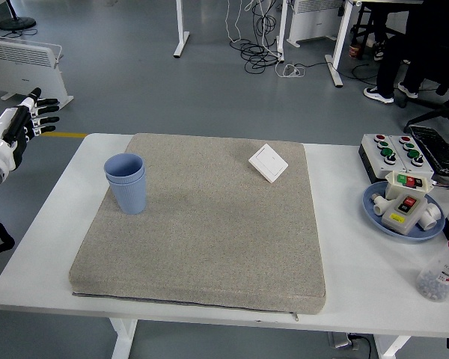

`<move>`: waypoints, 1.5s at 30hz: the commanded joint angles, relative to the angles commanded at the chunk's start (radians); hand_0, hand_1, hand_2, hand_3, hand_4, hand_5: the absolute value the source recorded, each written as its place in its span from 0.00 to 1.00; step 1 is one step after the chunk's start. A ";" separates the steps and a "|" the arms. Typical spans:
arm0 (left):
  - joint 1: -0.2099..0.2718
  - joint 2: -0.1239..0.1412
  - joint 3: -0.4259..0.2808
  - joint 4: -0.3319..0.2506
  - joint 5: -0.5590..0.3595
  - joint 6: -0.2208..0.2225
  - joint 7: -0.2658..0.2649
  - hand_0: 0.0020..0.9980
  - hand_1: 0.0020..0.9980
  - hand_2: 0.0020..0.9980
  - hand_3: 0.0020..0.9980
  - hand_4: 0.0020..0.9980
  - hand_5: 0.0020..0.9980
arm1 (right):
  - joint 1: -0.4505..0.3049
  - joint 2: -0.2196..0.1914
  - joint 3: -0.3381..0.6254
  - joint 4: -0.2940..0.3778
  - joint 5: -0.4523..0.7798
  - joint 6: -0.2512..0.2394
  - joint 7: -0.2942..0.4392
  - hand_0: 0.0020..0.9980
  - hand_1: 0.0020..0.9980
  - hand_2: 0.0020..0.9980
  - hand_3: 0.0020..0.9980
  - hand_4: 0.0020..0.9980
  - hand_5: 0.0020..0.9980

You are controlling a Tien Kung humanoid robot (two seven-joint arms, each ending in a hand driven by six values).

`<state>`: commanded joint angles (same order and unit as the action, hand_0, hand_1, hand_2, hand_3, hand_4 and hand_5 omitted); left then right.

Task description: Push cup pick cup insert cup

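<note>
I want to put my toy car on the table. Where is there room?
The grey mat is mostly bare: everything between the stacked blue cups on its left and the white switch plate at its far edge, down to the near edge. The table's right end is crowded: button boxes, blue plate, bottle.

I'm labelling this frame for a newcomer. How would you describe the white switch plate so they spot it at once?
Start at the grey mat covering most of the white table. Look to its far right corner: the switch plate lies flat there, turned diagonally. It is the only white thing on the mat; the blue cups stand far left.
</note>
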<state>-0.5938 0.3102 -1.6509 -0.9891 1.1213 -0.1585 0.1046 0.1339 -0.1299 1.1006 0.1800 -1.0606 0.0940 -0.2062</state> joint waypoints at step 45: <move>0.418 -0.305 -0.110 -0.242 -0.254 0.047 -0.120 0.87 0.90 0.97 0.85 0.57 1.00 | -0.001 0.005 0.017 0.000 -0.024 0.002 -0.001 0.78 0.68 0.68 0.57 0.13 0.47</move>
<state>-0.1758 0.0056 -1.7612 -1.2314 0.8671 -0.1118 -0.0158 0.1329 -0.1248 1.1179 0.1800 -1.0851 0.0960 -0.2070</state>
